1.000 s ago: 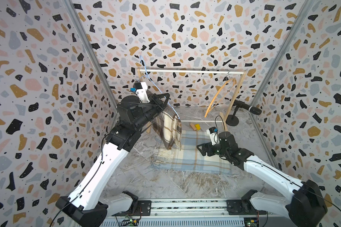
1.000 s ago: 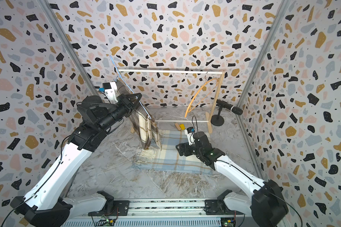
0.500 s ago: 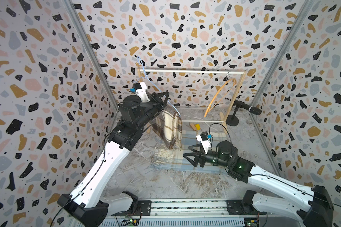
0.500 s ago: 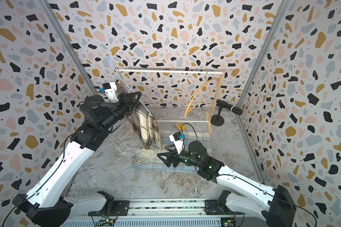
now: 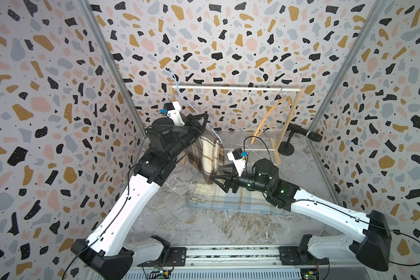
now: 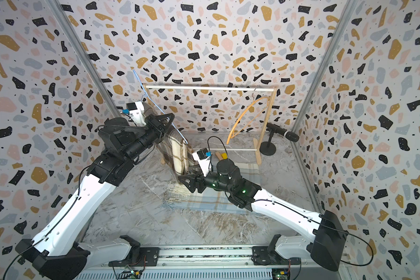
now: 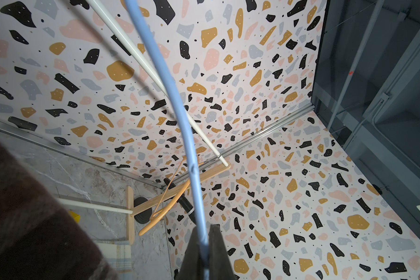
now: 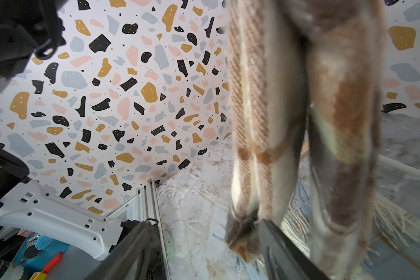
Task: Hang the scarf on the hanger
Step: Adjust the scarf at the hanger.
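Left gripper (image 7: 205,232) pinching blue hanger (image 7: 177,101), brown plaid scarf (image 5: 210,155) draped over it, right gripper (image 8: 204,221) jaws spread about scarf's lower end

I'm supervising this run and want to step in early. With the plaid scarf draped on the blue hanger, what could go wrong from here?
1. The brown-and-cream plaid scarf sits near the low end of the tilted blue wire hanger, which the shut left gripper holds; a tug might slide it off.
2. The open right gripper has only the scarf's bottom corner between its jaws, so a grasp may slip.
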Action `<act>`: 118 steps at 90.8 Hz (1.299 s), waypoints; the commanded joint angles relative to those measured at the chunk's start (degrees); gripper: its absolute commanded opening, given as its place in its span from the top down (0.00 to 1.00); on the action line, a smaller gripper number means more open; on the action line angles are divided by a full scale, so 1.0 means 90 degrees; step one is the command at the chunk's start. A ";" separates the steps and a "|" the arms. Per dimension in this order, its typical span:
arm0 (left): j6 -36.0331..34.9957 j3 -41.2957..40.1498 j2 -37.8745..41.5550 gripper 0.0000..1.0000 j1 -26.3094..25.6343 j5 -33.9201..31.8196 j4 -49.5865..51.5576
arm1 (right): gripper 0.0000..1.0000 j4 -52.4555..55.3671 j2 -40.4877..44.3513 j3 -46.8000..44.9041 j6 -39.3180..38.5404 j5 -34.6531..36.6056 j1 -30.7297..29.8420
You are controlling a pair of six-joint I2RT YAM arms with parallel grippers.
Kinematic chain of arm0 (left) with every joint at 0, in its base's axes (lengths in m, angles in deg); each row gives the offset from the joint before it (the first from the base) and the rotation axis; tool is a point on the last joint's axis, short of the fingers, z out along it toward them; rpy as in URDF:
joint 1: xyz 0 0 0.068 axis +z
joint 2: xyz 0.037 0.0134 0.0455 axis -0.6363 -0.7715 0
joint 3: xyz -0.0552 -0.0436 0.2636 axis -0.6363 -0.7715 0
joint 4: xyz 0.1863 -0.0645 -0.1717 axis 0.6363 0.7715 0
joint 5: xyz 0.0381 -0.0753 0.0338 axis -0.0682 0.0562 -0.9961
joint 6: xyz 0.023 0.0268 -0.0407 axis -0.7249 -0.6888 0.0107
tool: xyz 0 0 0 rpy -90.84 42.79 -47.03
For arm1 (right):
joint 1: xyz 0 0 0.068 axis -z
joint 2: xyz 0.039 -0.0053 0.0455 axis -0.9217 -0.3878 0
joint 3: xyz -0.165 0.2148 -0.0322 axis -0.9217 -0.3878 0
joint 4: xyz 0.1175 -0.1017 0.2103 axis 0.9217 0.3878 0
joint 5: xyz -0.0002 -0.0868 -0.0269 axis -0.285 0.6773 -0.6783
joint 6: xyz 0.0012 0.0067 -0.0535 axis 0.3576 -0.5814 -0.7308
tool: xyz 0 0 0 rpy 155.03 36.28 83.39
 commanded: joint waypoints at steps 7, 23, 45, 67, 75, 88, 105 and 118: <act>-0.0179 0.0063 0.0179 1.00 0.0006 -0.0011 -0.0862 | 0.26 0.0182 -0.0279 0.0461 -0.0241 0.0230 -0.0022; -0.0128 0.0059 0.0139 1.00 -0.0007 0.0042 -0.0878 | 0.39 0.0222 -0.0678 0.0741 -0.0392 0.0293 -0.0020; -0.0183 0.0066 0.0143 1.00 -0.0031 -0.0018 -0.0877 | 0.37 0.0274 -0.1011 0.0795 -0.0401 0.0848 -0.0021; -0.0207 0.0066 0.0100 1.00 -0.0051 -0.0009 -0.0876 | 0.34 0.0264 -0.0990 0.0692 -0.0523 0.1126 -0.0022; -0.0206 0.0057 0.0094 1.00 -0.0051 -0.0006 -0.0877 | 0.35 0.0172 -0.1069 0.0734 -0.0471 0.1028 -0.0019; -0.0238 0.0056 0.0100 1.00 -0.0051 -0.0033 -0.0877 | 0.58 0.0048 -0.1143 0.0762 -0.0448 0.1013 -0.0029; -0.0380 0.0165 0.0039 1.00 -0.0051 -0.0084 -0.0808 | 0.96 -0.0099 -0.1029 0.0298 -0.0267 0.0987 -0.0052; -0.0409 0.0263 -0.0040 1.00 -0.0051 -0.0060 -0.0781 | 1.00 -0.0216 -0.0949 -0.0125 -0.0180 0.1017 -0.0141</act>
